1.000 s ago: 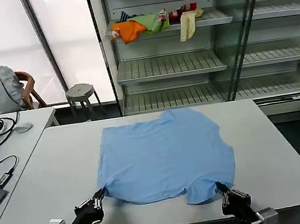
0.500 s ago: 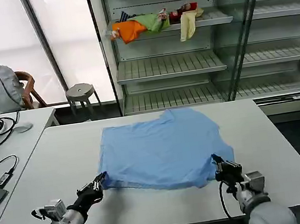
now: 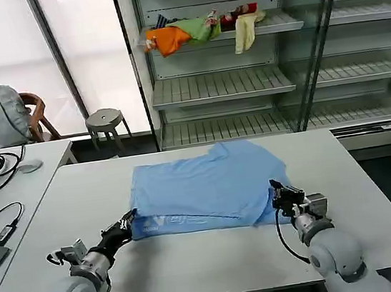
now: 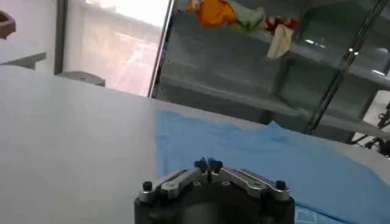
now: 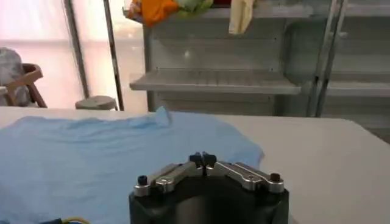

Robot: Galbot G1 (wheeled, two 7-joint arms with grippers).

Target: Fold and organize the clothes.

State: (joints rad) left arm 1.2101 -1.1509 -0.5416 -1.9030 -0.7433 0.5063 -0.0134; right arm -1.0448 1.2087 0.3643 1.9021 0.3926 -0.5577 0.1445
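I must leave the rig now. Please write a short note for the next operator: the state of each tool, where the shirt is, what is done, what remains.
Left tool: shut on the blue T-shirt, near-left corner.
Right tool: shut on the T-shirt's near-right corner.
T-shirt: on the grey table, near hem carried back over the body, white lettering showing.
Done: first fold begun.
Left: lay the hem down, release, finish folding.

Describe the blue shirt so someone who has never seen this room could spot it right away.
Find the grey table in front of the metal shelves. The T-shirt lies on it, near edge folded over, with the left claw and right claw at its front corners. It is light blue with white lettering on the folded strip, unlike the orange, green, red and cream clothes heaped on the shelf.
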